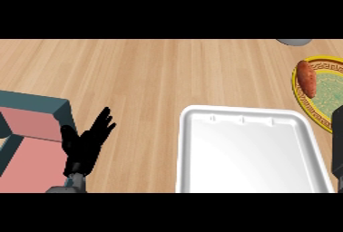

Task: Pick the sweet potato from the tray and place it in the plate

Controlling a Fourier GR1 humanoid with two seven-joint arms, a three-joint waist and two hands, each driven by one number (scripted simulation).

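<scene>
At lower left, L hand (pixel 85 141) rests open, fingers straight & spread, pointing up over the wood counter (pixel 154 72), just right of a teal box (pixel 33 124) w/ pink inside. Further right sits the white tray (pixel 248 154). At the right edge, R hand (pixel 337 136) shows only as a dark sliver beside the tray; can't tell its state. Upper right, the sweet potato (pixel 307 78) lies on the yellow-rimmed plate (pixel 330 93), along its left side. A grey obj (pixel 295 41) is cut off at the top.

The plate (pixel 321 59) and the right hand (pixel 337 136) run off the right edge.
</scene>
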